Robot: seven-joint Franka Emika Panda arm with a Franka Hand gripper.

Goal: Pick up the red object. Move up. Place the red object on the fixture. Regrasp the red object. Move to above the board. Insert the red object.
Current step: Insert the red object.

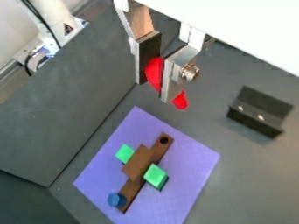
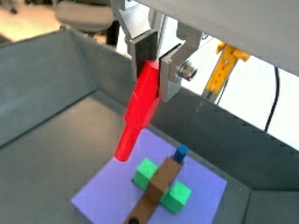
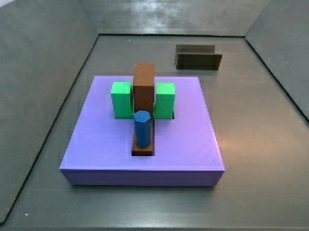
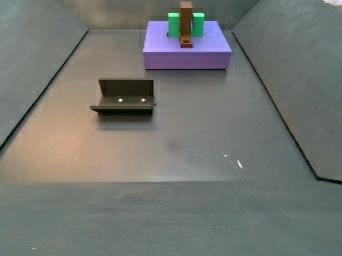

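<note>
In both wrist views: tool [image 2: 156, 63] high above the board [image 1: 187, 162], clamped on upper end of red object [image 2: 139, 112], long axis hanging downward toward board. In both side views: fixture [image 4: 126, 97] empty, tool unseen.

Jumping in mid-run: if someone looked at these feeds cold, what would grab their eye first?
The red object, clamped at its upper end in the pincer and hanging down high above the floor, in both wrist views. Next, the board, a big purple slab carrying green blocks, a brown bar and a blue peg. The dark fixture sits empty, apart from the board; neither side view shows the pincer.
</note>
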